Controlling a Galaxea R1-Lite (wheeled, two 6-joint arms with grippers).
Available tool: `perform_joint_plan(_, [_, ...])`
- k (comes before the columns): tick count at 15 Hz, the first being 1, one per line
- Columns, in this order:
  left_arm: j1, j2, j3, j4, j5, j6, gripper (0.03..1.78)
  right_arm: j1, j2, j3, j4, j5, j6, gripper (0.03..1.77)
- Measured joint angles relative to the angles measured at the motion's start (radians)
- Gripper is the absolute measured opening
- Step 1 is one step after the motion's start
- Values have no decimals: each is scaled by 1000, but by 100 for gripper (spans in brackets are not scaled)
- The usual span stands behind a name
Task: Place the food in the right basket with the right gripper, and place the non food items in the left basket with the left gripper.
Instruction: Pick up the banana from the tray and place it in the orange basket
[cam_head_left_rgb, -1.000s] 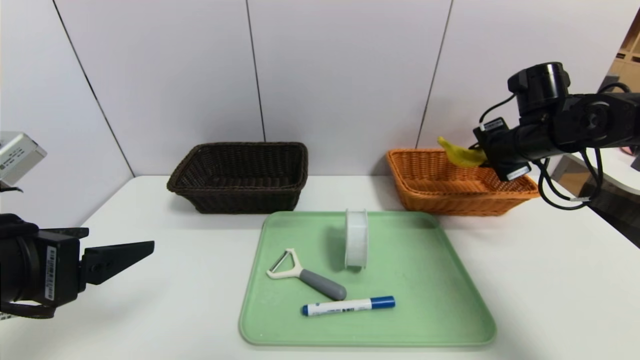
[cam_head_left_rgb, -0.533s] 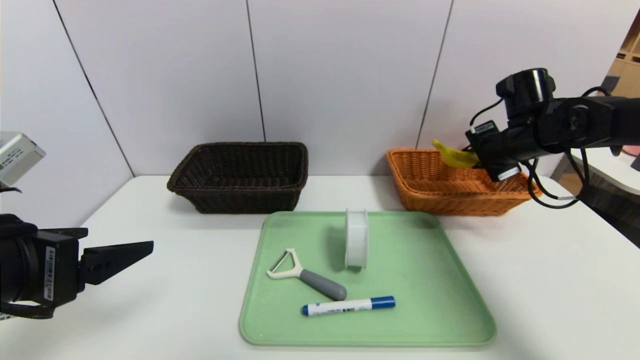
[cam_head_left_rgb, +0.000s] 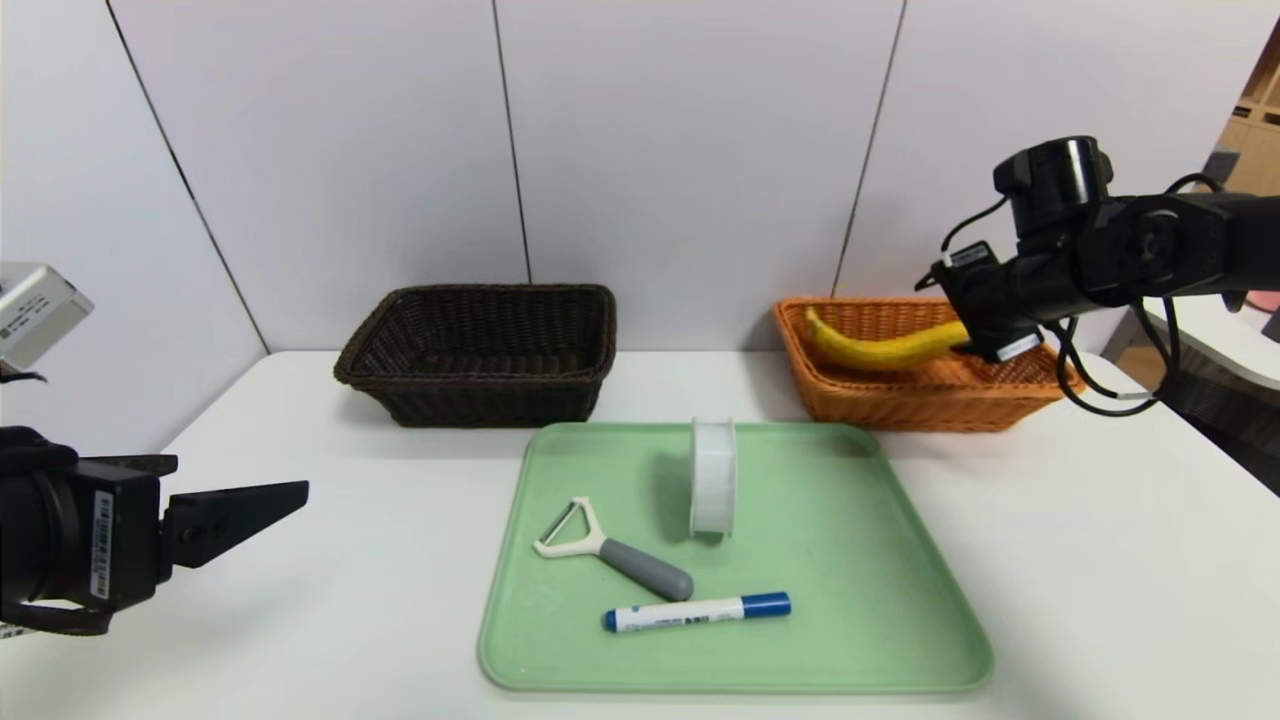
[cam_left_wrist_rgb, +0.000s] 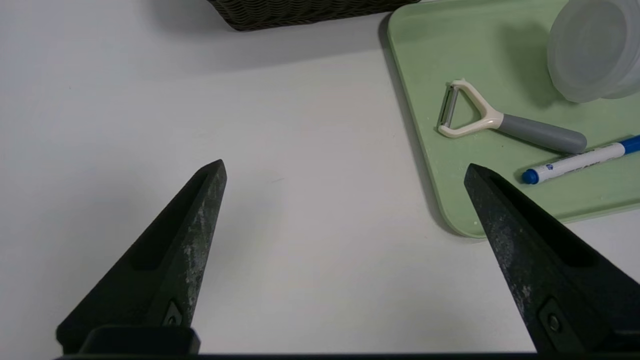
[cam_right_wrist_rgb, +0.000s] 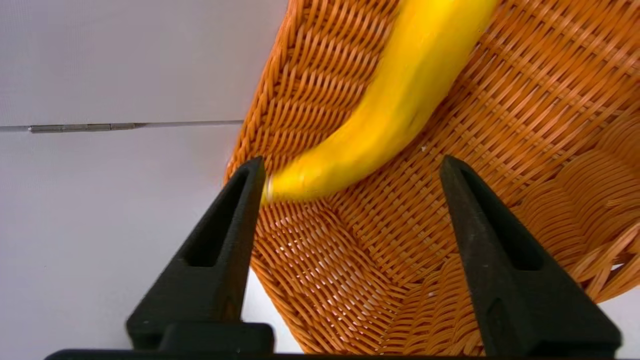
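While the banana (cam_head_left_rgb: 880, 350) is held within the orange basket (cam_head_left_rgb: 930, 408), the right gripper (cam_right_wrist_rgb: 352, 162) is spread wide above it, gripping nothing. Taking the green tray (cam_head_left_rgb: 830, 600) as landmark, the orange basket is set beyond its far right corner, the dark basket (cam_head_left_rgb: 480, 390) beyond its far left. Bare tabletop is left along the tray's left edge, where the open, unloaded left gripper (cam_left_wrist_rgb: 345, 165) is poised.

The yellow banana (cam_head_left_rgb: 880, 350) lies curved and loose in the orange basket, just beyond the right pincer. Well apart from that pincer, the peeler (cam_head_left_rgb: 640, 568), capped blue-and-white marker (cam_head_left_rgb: 690, 612) and upright white round tub (cam_head_left_rgb: 713, 478) rest on the tray.
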Motion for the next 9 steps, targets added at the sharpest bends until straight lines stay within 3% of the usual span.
perform_joint_plan(3, [0,-2,0,1,-1,3,169,17,-10,8,41,-21,-50,141])
perform_joint_plan(6, [0,-2,0,-8,10,13,169,69,-36,10,37,-76,-144,150])
perform_joint_plan(9, [0,-4,24,-106,27,36,169,125,-93,-12,40,-93,-213,157])
